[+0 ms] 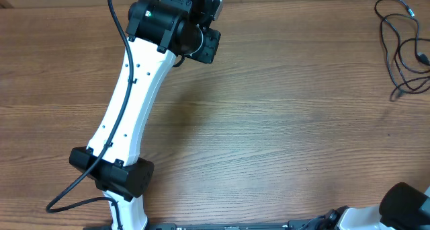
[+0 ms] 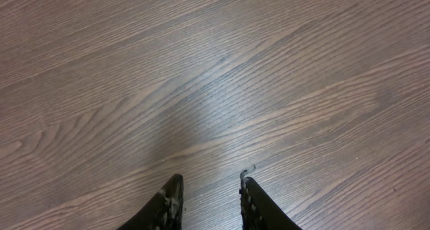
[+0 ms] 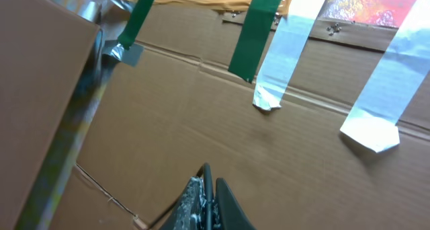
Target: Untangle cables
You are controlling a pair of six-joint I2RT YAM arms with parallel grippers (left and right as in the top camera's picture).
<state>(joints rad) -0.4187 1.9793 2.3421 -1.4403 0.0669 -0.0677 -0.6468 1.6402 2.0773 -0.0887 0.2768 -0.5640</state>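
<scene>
Cables (image 1: 400, 48) lie in a loose tangle at the far right corner of the table (image 1: 269, 122), well apart from both claws. Left gripper (image 2: 211, 183) hangs over wood across the table from them, fingers parted, grasping nothing. Right gripper (image 3: 209, 173) is clenched on a thin black cable, pointed at taped cardboard (image 3: 201, 116).
</scene>
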